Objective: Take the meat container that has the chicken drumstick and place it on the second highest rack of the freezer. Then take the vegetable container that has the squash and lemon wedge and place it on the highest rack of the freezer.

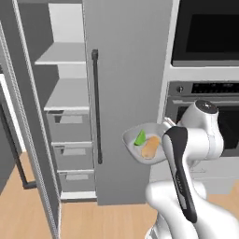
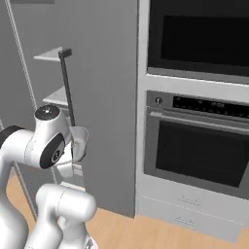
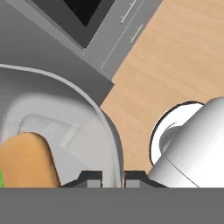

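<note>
Grip is thin: the two dark fingertips of the gripper [image 3: 113,177] sit clamped on the near rim of the shallow pale-grey vegetable container [image 1: 135,140], pinching just the wall edge, so the whole dish hangs cantilevered off one side of the hand. Biggest risk in my view is the dish pivoting in the pinch during a swing or a quick wrist roll, which would tip the contents out or drop the container to the wooden floor [image 3: 175,57]. Inside it, the tan rounded squash piece [image 1: 150,147] lies near the gripped side and the bright green lemon wedge [image 1: 139,137] just beside it, both loose, so any tilt would slide them. Container is held in the air in front of the closed grey fridge door with the long dark vertical handle [image 1: 96,105], and close to it; second risk is clipping that handle or the door face on the way left. Beyond, the open freezer compartment [image 1: 65,93] shows white shelves with drawers below; the highest rack [image 1: 58,55] is well above the dish's present height, so a long lift is needed, which is where I'd expect slip.
</note>
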Robot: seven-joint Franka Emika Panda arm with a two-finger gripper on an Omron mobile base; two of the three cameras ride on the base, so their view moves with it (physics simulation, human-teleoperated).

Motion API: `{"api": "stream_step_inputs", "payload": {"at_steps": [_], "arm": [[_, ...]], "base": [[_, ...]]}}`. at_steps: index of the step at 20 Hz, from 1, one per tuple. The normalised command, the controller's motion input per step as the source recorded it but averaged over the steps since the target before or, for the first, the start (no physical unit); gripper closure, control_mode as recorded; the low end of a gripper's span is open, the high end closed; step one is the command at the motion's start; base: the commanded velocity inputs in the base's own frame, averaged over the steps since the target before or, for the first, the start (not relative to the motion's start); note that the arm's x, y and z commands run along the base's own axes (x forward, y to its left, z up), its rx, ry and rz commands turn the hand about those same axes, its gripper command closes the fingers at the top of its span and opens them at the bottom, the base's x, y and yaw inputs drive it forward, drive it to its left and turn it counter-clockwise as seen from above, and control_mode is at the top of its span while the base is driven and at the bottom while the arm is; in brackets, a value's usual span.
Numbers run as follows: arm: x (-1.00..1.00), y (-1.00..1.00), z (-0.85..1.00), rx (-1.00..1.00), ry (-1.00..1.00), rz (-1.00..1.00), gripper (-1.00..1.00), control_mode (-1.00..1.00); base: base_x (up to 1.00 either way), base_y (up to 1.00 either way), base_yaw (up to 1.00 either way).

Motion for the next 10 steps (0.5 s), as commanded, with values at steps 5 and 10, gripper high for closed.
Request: {"api": "stream_step_inputs", "payload": {"at_steps": [5,10], "arm": [[0.00,0.00,0.00,0.00,0.00,0.00,1.00,1.00],[0.00,0.00,0.00,0.00,0.00,0.00,1.00,1.00]], "base": [[-0.03,1.00,-0.55],[-0.19,1.00,-0.42]]}}
